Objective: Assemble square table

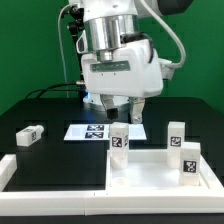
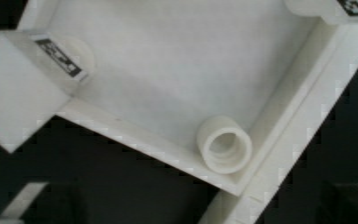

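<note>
Hovering over the square top's [image 1: 150, 165] far edge, my gripper [image 1: 121, 120] is near a leg [image 1: 119, 138]. I'm not clenching it.

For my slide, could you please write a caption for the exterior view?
End effector above the square top, three legs upright, one leg lying aside.

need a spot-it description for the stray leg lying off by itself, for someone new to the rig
Start at the black table and find the marker board near its middle. On the exterior view's left of that board a small white leg lies alone on its side. The other three legs stand upright by the square top.
</note>
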